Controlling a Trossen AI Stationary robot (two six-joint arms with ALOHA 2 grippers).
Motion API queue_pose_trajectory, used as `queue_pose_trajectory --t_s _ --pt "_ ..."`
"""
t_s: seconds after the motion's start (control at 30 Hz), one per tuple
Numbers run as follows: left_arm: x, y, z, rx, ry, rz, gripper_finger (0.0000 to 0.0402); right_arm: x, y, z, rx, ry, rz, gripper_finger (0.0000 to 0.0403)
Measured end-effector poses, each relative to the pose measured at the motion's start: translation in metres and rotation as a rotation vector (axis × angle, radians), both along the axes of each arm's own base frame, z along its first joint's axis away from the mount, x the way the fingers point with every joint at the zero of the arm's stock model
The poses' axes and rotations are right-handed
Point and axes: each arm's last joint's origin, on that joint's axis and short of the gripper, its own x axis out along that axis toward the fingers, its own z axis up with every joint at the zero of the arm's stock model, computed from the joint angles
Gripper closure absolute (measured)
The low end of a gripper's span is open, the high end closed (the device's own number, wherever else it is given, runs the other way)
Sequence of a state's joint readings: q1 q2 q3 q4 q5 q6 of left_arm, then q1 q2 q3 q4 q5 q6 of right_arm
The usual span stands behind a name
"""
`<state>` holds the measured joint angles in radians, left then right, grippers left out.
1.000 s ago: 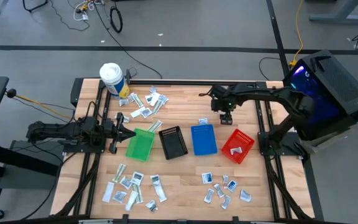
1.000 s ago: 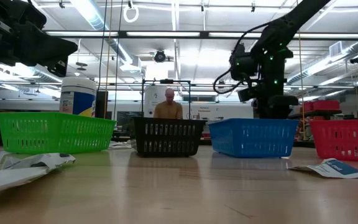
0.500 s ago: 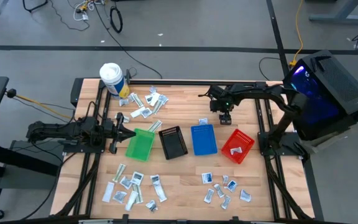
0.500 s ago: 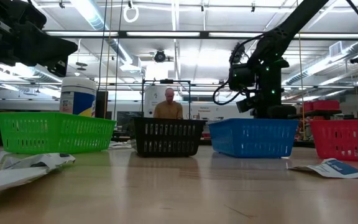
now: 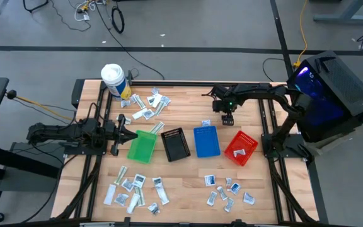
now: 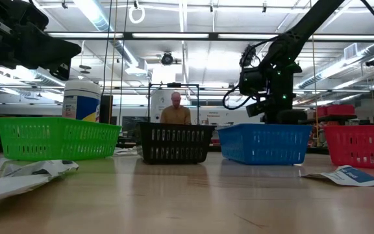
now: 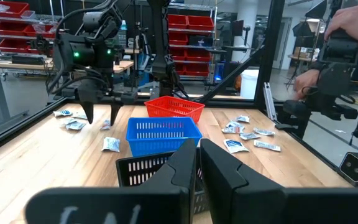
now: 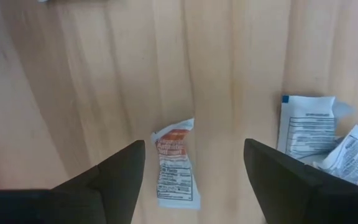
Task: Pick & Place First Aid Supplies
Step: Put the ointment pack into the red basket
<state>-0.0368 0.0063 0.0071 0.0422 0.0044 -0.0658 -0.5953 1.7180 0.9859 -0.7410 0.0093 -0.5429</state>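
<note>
My right gripper (image 8: 194, 165) hangs spread over 1 orange-printed sachet (image 8: 175, 162) lying on the table, just beyond the blue bin (image 5: 207, 140). Left gripper (image 7: 197, 158) pressed together, idle beside the green bin (image 5: 142, 146). Most first aid supplies (image 5: 134, 190) lie unsorted; task early.

Grey floor (image 5: 188, 38), red shelf bins (image 7: 191, 34)

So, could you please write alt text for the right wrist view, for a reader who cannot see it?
Looking down on the wooden table, the right pincer hangs open above a small white sachet with orange print, which lies flat between its two dark fingers. Two more white printed sachets lie off to one side.
</note>
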Motion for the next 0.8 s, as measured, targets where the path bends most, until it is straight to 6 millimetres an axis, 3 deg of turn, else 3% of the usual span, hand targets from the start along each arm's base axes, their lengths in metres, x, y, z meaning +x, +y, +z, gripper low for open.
queue_pose_trajectory --t_s 0.8 --pt "0.0000 0.0000 0.0001 0.000 0.000 0.000 0.0369 -0.0052 0.0032 -0.0005 0.008 0.071 0.033 0.0129"
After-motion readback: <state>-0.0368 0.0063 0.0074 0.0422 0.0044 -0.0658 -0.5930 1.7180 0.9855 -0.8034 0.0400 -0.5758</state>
